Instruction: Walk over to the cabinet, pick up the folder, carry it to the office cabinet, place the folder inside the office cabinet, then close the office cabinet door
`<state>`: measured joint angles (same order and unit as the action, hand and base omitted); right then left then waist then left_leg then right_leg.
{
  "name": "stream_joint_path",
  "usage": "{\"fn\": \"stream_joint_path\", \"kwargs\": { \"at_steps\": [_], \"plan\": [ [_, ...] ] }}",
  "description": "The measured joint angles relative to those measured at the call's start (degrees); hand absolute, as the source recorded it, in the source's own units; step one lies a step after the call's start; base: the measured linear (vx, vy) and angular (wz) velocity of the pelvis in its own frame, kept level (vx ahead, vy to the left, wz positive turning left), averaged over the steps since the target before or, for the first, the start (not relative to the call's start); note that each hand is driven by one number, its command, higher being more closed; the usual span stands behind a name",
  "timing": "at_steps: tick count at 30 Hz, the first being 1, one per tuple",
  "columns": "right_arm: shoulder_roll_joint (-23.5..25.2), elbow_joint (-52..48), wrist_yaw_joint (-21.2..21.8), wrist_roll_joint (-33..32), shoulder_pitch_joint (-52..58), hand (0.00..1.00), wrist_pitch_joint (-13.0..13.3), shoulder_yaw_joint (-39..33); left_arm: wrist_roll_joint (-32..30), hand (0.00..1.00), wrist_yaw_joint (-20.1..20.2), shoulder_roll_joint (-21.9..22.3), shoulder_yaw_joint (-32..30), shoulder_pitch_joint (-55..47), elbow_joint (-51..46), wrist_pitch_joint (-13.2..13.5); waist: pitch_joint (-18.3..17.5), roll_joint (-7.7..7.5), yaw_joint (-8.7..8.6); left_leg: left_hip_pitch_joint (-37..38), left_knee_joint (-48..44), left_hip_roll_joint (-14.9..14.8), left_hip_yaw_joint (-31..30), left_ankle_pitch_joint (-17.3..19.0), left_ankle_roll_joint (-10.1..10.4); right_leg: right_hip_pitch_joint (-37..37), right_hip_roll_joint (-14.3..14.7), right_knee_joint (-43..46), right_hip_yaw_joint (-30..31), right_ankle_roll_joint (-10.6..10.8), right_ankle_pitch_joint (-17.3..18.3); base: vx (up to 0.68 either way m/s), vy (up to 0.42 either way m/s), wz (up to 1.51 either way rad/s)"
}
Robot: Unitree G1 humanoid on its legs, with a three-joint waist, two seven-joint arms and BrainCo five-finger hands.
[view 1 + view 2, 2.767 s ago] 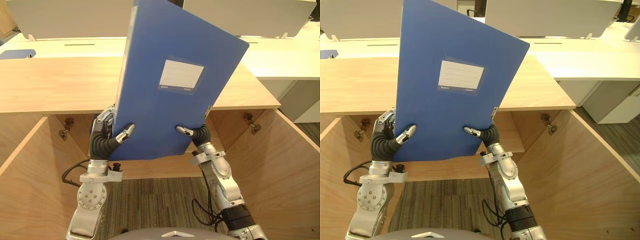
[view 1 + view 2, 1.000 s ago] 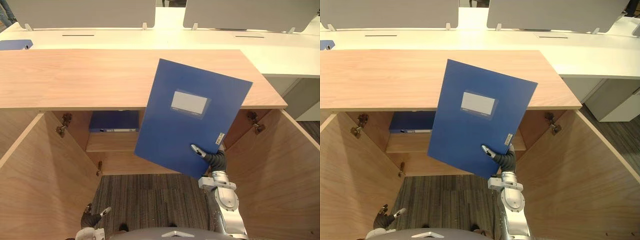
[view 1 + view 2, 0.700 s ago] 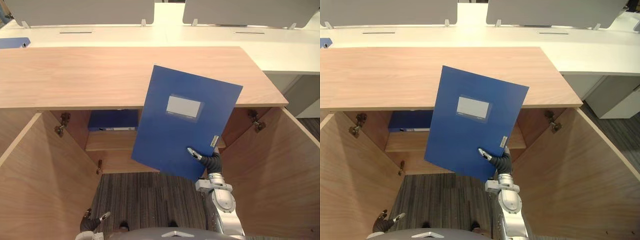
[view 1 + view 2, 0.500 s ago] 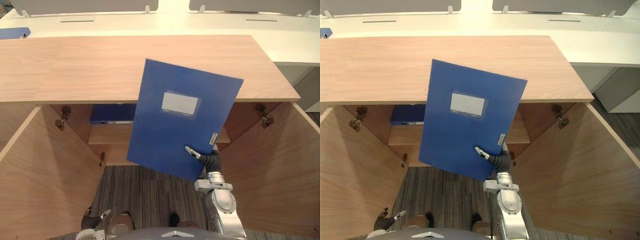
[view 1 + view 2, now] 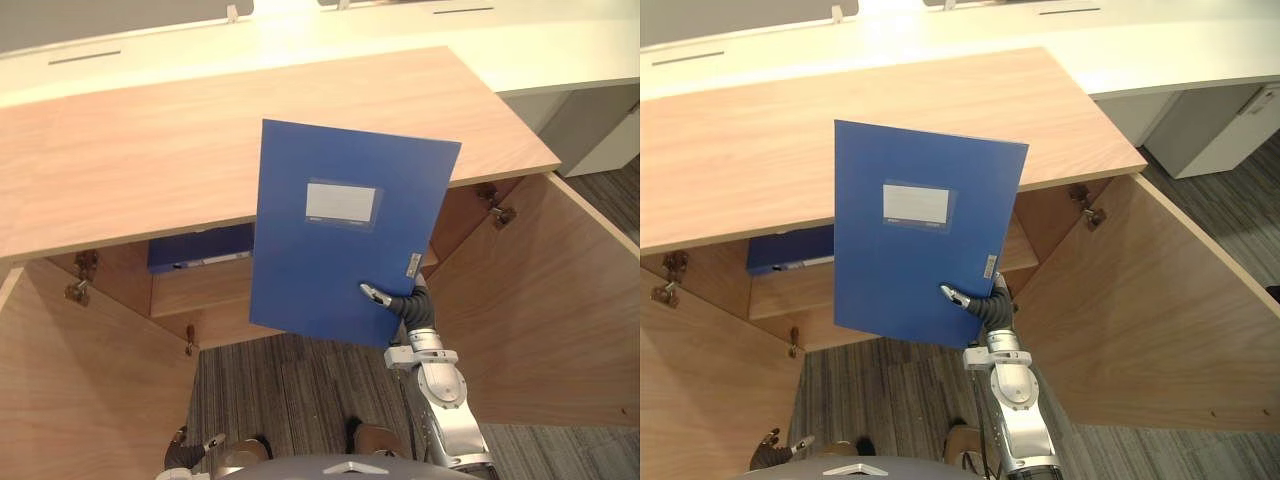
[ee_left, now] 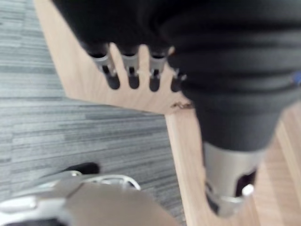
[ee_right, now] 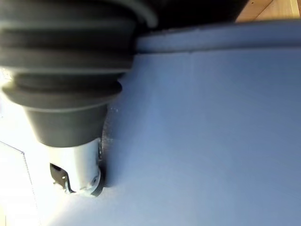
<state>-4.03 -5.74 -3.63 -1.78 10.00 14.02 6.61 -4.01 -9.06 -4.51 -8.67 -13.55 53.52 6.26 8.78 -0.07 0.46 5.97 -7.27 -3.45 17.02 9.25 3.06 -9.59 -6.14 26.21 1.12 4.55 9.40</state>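
A blue folder with a white label stands upright in the air before the open wooden cabinet. My right hand is shut on its lower right corner, thumb on the front cover, fingers hidden behind. In the right wrist view the thumb presses flat on the folder's blue cover. My left hand hangs low at my side with relaxed straight fingers, holding nothing, over the carpet beside the left door.
Both cabinet doors stand wide open: the left door and the right door. Another blue folder lies on the inner shelf. White desks run behind the cabinet. Grey carpet lies below.
My left hand has let go of the folder and dropped to my side; my right hand alone now holds it, lower and more upright. The camera has shifted too.
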Motion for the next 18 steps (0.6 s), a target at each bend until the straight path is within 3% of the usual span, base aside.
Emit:
{"fn": "stream_joint_path", "kwargs": {
  "at_steps": [4, 7, 11, 18],
  "plan": [
    [-0.06, 0.00, 0.23, 0.02, 0.05, 1.00, -0.06, -0.04, 0.03, 0.00, -0.02, -0.98, 0.86, 0.25, 0.03, 0.02, -0.58, -0.75, -1.18, -1.23, 0.40, 1.27, -1.77, -0.22, -0.99, 1.09, -0.83, -3.45, -0.16, -0.33, -0.31, -0.04, 0.051, 0.17],
    [-1.19, 0.01, 0.63, 0.07, 0.05, 1.00, -0.16, 0.05, 0.02, 0.00, -0.02, -1.17, 0.89, 0.96, 0.03, 0.08, -0.67, -1.14, -0.96, -3.00, -0.51, 1.83, -3.32, -0.64, -1.48, 4.66, -1.49, -11.84, -1.25, 1.16, -1.81, -0.07, 0.033, 0.27],
    [-1.62, 0.00, 1.21, 0.66, 0.55, 1.00, -0.17, -0.15, 0.00, 0.00, -0.01, -1.03, 0.74, 0.87, 0.08, 0.09, -0.95, -0.97, -0.51, -4.07, -0.28, 1.73, -6.57, -1.72, -1.53, 8.31, -1.34, -18.75, -4.69, 1.39, -5.24, -0.06, 0.001, 0.36],
    [-2.07, -0.09, 2.03, 1.25, 0.86, 1.00, -0.17, -0.15, -0.71, 0.00, 0.11, -1.03, 0.40, 0.41, 1.69, -0.01, -2.50, -1.03, 0.10, -3.25, 2.41, 2.10, -10.23, -3.97, -1.44, 12.56, -1.18, -23.77, -8.33, 1.26, -7.50, -0.02, -0.020, 0.27]
  ]
}}
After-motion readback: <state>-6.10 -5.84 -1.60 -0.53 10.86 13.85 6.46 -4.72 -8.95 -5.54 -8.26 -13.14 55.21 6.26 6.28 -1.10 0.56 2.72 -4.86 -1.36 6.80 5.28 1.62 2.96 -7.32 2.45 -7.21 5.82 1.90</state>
